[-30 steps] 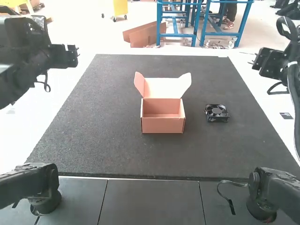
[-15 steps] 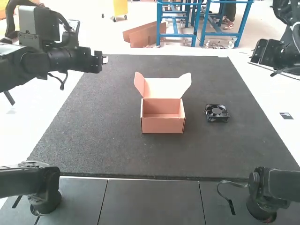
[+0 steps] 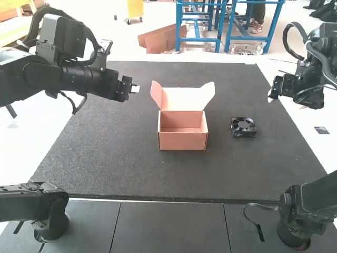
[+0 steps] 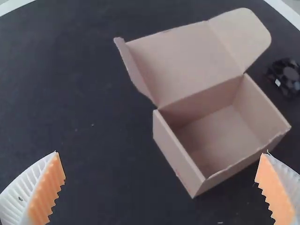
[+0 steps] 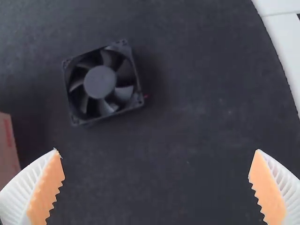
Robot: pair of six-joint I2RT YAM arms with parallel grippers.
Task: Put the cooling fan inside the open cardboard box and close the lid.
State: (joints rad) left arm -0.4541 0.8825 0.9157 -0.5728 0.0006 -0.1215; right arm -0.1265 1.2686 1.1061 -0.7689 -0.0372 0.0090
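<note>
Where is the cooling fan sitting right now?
In the high view, the cooling fan lies flat on the black mat on the right arm's side, just right of the open cardboard box and not touching it.

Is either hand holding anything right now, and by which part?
Nothing is held. Left hand and right hand are open; the cooling fan lies untouched on the mat.

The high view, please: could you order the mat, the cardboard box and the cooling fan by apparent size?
1. black mat
2. cardboard box
3. cooling fan, clearly the smallest
</note>
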